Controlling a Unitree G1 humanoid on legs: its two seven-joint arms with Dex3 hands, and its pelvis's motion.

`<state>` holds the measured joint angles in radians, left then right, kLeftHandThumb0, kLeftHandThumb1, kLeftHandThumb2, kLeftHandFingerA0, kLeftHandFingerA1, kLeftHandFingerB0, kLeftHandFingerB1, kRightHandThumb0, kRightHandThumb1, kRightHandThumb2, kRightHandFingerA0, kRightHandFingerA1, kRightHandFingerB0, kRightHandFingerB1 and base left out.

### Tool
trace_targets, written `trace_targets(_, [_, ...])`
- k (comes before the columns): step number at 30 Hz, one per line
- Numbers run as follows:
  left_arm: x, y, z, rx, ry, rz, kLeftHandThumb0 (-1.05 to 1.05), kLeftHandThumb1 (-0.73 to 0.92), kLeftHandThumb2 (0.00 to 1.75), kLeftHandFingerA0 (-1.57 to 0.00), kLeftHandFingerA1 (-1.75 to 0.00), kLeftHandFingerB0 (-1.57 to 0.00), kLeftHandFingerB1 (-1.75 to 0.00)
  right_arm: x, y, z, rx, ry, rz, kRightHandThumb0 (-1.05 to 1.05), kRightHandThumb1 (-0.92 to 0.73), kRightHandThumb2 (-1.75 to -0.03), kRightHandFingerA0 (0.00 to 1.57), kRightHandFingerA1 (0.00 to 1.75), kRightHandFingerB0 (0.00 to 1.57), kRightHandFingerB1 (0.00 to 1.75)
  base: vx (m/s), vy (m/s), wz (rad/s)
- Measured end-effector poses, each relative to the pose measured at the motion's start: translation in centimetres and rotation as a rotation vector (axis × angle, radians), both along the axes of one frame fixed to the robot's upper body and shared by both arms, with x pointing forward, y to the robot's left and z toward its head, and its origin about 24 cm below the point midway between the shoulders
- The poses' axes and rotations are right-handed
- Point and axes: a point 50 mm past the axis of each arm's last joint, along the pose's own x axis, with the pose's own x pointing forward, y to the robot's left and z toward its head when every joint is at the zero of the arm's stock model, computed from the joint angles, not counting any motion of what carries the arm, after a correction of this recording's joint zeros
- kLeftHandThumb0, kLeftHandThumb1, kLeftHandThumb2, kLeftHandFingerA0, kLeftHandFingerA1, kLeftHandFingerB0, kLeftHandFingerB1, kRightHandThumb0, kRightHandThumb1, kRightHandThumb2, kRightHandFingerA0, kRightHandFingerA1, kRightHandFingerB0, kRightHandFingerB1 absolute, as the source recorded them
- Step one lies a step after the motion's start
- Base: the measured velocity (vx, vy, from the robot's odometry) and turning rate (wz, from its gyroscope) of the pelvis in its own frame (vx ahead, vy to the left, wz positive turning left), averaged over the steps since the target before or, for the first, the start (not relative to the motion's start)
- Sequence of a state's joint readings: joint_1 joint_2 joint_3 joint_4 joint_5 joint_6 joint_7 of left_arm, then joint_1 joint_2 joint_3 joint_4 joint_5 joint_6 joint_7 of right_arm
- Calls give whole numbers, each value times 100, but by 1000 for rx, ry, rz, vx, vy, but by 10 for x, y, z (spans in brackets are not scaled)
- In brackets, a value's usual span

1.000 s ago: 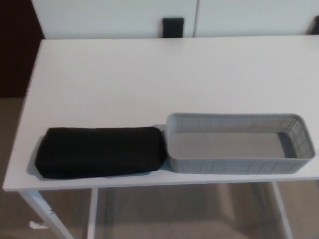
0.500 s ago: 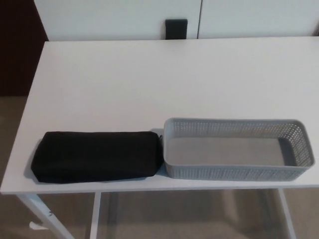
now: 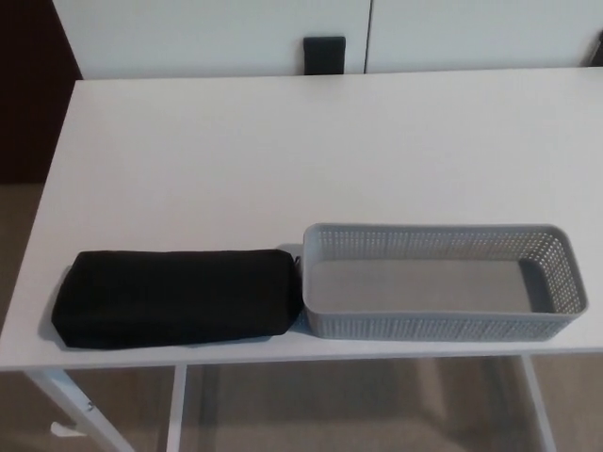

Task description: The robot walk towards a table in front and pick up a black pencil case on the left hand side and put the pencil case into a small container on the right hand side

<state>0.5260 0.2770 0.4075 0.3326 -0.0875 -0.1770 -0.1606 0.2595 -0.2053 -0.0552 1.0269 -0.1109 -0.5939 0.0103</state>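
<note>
A black pencil case (image 3: 176, 297) lies lengthwise near the front edge of the white table (image 3: 283, 151), on its left side. Right beside it, touching or nearly touching its right end, stands a grey perforated plastic basket (image 3: 438, 325), long and shallow, with nothing inside. Neither of my hands shows in the head view.
A white wall or cabinet front runs behind the table, with a small black object (image 3: 324, 54) against it. Dark furniture (image 3: 28, 85) stands at the far left. Beige floor shows below the table's front edge, with white table legs (image 3: 71, 410).
The whole picture has shifted slightly: the case and basket sit a little lower and further left in the frame, from camera motion. Nothing on the table has moved.
</note>
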Motion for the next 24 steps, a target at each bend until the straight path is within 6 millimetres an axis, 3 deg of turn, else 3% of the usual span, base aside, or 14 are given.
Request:
trace_targets(1, [-4, 9, 8, 24, -15, 34, -87, 50, 79, 0, -6, 0, -16, 1, -1, 1, -2, -5, 1, -34, -69, -61, 53, 45, 31, 36, 0, 0, 0])
trace_targets(2, [-8, 17, 16, 51, -27, 64, -40, 29, 69, 0, -21, -3, -31, 2, -2, 2, -5, -7, 2, -39, -69, -60, 56, 44, 32, 35, 0, 0, 0])
trace_targets(6, [-5, 37, 62, 194, -140, 111, -47, 34, 73, -1, -36, 0, -27, 7, -7, 3, -18, -9, 7, -40, -68, -60, 58, 47, 32, 36, 0, 0, 0])
trace_targets(7, [-1, 37, 72, 222, -175, 105, -31, 33, 88, 0, -49, 0, -49, 8, -7, 3, -18, -9, 8, -47, -55, -80, 52, 57, 27, 46, 0, 0, 0])
trace_targets(8, [3, 36, 82, 248, -214, 93, -57, 37, 72, -4, -34, 0, -27, 9, -6, 3, -18, -9, 9, -48, -55, -81, 52, 57, 27, 46, 0, 0, 0])
trace_targets(9, [8, 34, 91, 269, -250, 77, -56, 36, 74, -2, -16, -3, -25, 10, -6, 3, -17, -10, 9, -49, -55, -80, 52, 57, 26, 45, 0, 0, 0])
trace_targets(10, [13, 32, 98, 285, -279, 62, -44, 33, 73, -1, -32, 0, -29, 11, -6, 3, -17, -10, 10, -48, -55, -80, 53, 56, 27, 45, 0, 0, 0])
trace_targets(12, [25, 23, 116, 319, -358, 15, -46, 31, 72, 0, -25, -4, -26, 12, -6, 3, -17, -9, 10, -38, -67, -60, 59, 47, 32, 35, 0, 0, 0])
trace_targets(15, [44, 7, 141, 360, -477, -66, -47, 30, 64, 0, -4, 0, -5, 10, -6, 1, -16, 2, 6, -38, -69, -61, 56, 45, 31, 35, 0, 0, 0])
trace_targets(16, [51, 0, 150, 370, -517, -99, -45, 27, 61, 0, -5, 0, 0, 10, -6, 1, -16, 4, 5, -39, -68, -61, 57, 45, 31, 34, 0, 0, 0])
trace_targets(17, [55, -3, 153, 374, -533, -114, -39, 29, 66, 0, -20, 0, -19, 10, -6, 1, -16, 4, 5, -39, -69, -61, 58, 46, 31, 35, 0, 0, 0])
trace_targets(20, [86, -32, 183, 392, -668, -270, -42, 29, 65, 0, -15, -2, -16, 11, -6, 1, -15, 6, 3, -39, -69, -61, 57, 46, 31, 35, 3, 0, 2])
trace_targets(21, [99, -46, 197, 401, -721, -347, -39, 29, 63, 0, -11, 0, -11, 13, -6, 1, -14, 1, 4, -45, -55, -80, 50, 57, 25, 45, 0, 0, 0])
trace_targets(24, [119, -74, 219, 408, -803, -489, -40, 30, 63, 0, -11, 0, -8, 16, -6, 1, -13, -5, 5, -35, -70, -61, 55, 46, 32, 35, 0, 0, 0])
